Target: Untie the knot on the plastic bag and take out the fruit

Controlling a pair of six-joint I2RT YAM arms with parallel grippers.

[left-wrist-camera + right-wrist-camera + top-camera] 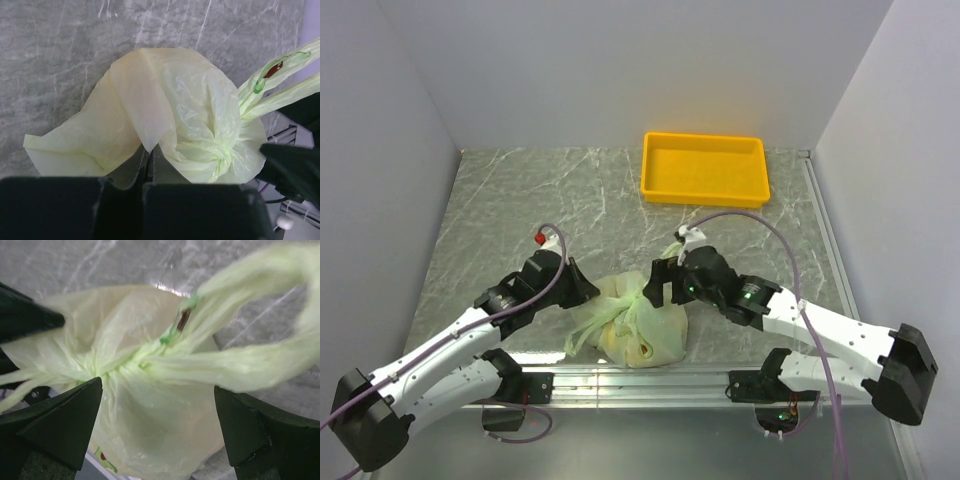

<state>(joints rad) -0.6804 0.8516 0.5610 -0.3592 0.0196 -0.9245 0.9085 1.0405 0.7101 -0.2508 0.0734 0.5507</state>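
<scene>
Left hand (148, 155) tight on plastic bag (195, 100)

Grey marbled table (520, 200), plain white walls (620, 60)

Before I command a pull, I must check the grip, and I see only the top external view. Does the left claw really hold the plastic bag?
Observer: Yes. The left wrist view shows the left claw shut on a fold of the plastic bag, beside the knot, not on it.
Operator: And the other arm?
Observer: The right wrist view shows the right claw open, gripping nothing; the knot lies close to one finger.
</scene>
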